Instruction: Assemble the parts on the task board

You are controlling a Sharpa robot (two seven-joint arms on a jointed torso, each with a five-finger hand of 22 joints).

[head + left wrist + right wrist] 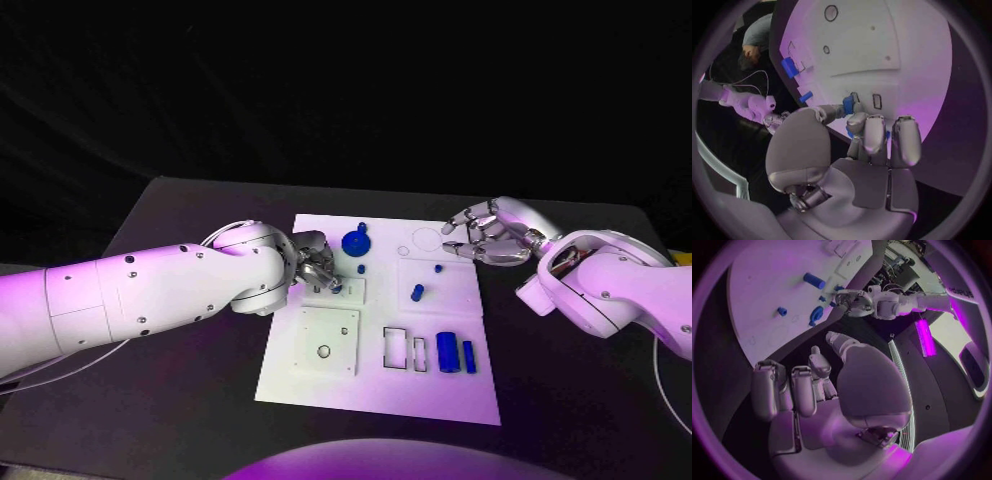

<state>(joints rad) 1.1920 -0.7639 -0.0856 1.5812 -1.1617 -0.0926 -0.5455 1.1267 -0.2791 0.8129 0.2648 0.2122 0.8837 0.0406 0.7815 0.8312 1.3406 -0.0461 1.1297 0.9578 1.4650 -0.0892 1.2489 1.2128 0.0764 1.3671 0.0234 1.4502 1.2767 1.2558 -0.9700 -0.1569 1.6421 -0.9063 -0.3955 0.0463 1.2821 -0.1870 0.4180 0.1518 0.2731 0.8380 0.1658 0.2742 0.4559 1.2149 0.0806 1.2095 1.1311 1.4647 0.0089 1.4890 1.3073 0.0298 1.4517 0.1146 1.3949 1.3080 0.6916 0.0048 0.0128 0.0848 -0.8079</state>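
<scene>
The white task board [378, 385] lies in the middle of the black table. My left hand [313, 266] hovers over the board's left side and pinches a small blue part [848, 105] between thumb and fingers, just above a small oblong plate [351, 293] with slots. My right hand [489, 233] hangs over the board's far right corner, fingers curled in with nothing in them. Loose on the board are a round blue disc [355, 241], a short peg [417, 292] and two blue cylinders [449, 352] near the right edge.
A larger square plate with a hole [327, 341] and two rectangular slots [395, 346] sit in the board's near half. Bare black table [577, 400] lies on both sides of the board. My left hand [856, 301] also appears in the right wrist view.
</scene>
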